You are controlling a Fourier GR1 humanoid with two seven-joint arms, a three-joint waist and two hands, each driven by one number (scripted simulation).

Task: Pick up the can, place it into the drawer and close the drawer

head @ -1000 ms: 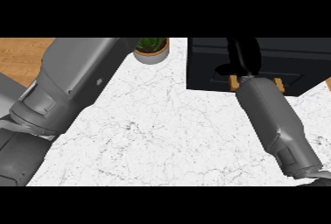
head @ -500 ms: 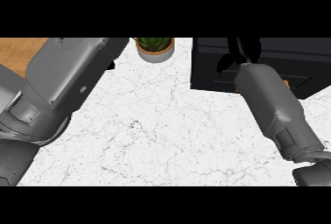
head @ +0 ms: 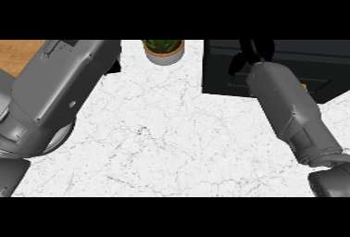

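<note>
The can cannot be made out; it may be hidden in the drawer, under the right hand (head: 247,54), seen at one o'clock over the dark drawer (head: 226,78), its grip not discernible. The placing step is judged past. No release inside the drawer, nor a closing push, is called for next. Of the left hand (head: 114,68), at eleven o'clock, only a sliver is shown, so its state cannot be told.
</note>
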